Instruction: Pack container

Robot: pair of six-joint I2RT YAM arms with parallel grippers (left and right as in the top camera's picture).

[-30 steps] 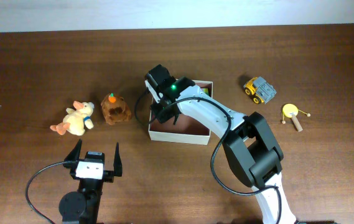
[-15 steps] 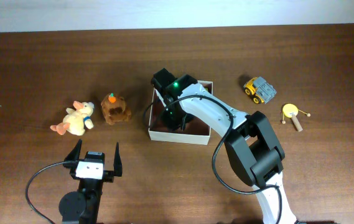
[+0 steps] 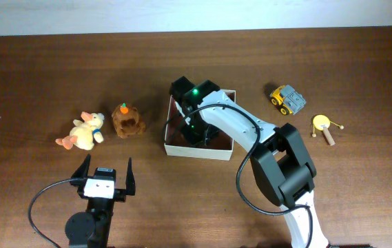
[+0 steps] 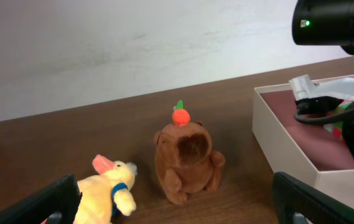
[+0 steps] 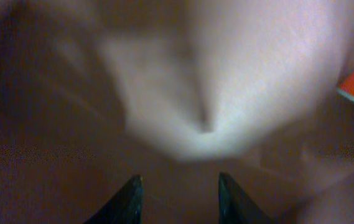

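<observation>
Mid-table, container (image 3: 199,149) had right gripper (image 5: 178,198) down inside it, fingers parted, apparently empty, though wrist view was blurred. Brown plush (image 3: 128,121) sat near its left wall, yellow plush (image 3: 82,132) beyond; truck (image 3: 287,98) well apart on right. Left gripper (image 3: 106,176) hung wide open, empty, at near edge.

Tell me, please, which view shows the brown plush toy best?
The left wrist view: the brown plush toy sits close and sharp, seen from the side. The overhead view shows it small, from above, left of the container. The right wrist view is a close blur and does not show it.
</observation>
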